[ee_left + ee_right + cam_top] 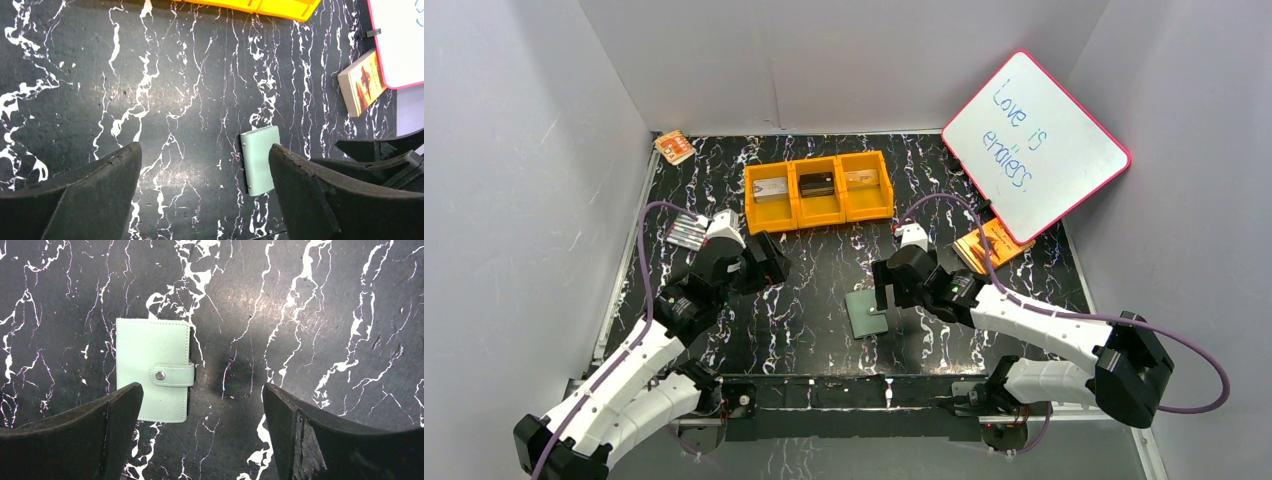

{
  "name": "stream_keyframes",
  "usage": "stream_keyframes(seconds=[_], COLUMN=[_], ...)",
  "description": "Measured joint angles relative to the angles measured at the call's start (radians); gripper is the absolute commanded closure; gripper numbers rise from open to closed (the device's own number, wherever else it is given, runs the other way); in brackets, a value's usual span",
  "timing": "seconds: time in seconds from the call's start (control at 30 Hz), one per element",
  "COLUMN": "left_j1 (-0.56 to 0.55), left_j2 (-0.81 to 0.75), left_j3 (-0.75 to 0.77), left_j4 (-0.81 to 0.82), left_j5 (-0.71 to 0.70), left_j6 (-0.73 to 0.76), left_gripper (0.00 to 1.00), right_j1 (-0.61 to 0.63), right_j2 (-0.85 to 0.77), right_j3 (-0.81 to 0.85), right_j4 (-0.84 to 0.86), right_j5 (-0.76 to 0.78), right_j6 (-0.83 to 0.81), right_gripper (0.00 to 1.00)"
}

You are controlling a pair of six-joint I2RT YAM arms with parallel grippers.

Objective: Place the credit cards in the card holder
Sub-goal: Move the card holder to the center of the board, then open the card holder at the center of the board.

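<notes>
The wallet [152,370] lies snapped shut near centre, under the right gripper [200,395], whose fingers gape wide and empty. The left gripper [205,155] is likewise wide and empty. The cards [816,184] sit in the far tray [819,215]. Unsnap first: pin one edge, lift the flap gently.

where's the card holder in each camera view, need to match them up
Top external: the card holder lies just below the picture's centre.
Left wrist: lower centre-right, long side upright in the picture.
Right wrist: left of centre, snap tab facing up and fastened.
Shared landmark: the black white-veined tabletop, on which it lies flat in all three views.
</notes>
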Motion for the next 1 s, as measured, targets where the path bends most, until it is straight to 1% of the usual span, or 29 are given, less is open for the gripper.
stream_keyframes(seconds=[0.07,0.2,0.27,0.33,0.43,0.5,0.57,0.67,0.77,0.83,0.87,1.0], left_j1=[0.0,-0.002,-0.026,-0.1,-0.289,-0.376,-0.41,-0.412,-0.412,-0.412,-0.412,-0.391], left_j2=[-0.002,0.042,0.075,0.112,0.205,0.274,0.33,0.35,0.36,0.384,0.399,0.483], left_j3=[0.005,0.045,0.048,0.048,0.048,0.048,0.041,-0.004,-0.034,-0.034,-0.032,-0.011], left_j4=[0.005,0.02,0.04,0.046,0.061,0.066,0.078,0.132,0.173,0.197,0.208,0.237], left_j5=[0.0,0.072,0.091,0.073,0.008,-0.013,-0.024,-0.025,-0.023,-0.02,-0.017,0.02], left_j6=[0.027,0.085,0.089,0.082,0.052,0.006,-0.048,-0.119,-0.18,-0.207,-0.217,-0.251], left_gripper=[0.08,0.05,0.05,0.05,0.06,0.06,0.07,0.1,0.15,0.21,0.25,0.46], right_j1=[-0.001,-0.001,-0.001,-0.001,-0.001,-0.001,0.004,0.033,0.07,0.087,0.095,0.111], right_j2=[-0.003,-0.008,-0.018,-0.028,-0.035,-0.035,-0.035,-0.031,-0.009,0.017,0.032,0.091], right_j3=[0.002,0.024,0.028,0.028,0.028,0.028,0.028,0.028,0.028,0.028,0.028,0.028], right_j4=[0.0,-0.015,-0.018,-0.024,-0.028,-0.032,-0.032,-0.031,-0.024,-0.022,-0.021,-0.01], right_j5=[-0.003,-0.02,-0.02,-0.02,-0.02,-0.021,-0.021,-0.019,-0.011,-0.007,-0.004,-0.003], right_j6=[-0.005,-0.029,-0.04,-0.049,-0.055,-0.059,-0.061,-0.061,-0.053,-0.045,-0.042,-0.01], right_gripper=[0.01,0.01,0.02,0.04,0.07,0.1,0.13,0.2,0.27,0.32,0.33,0.39])
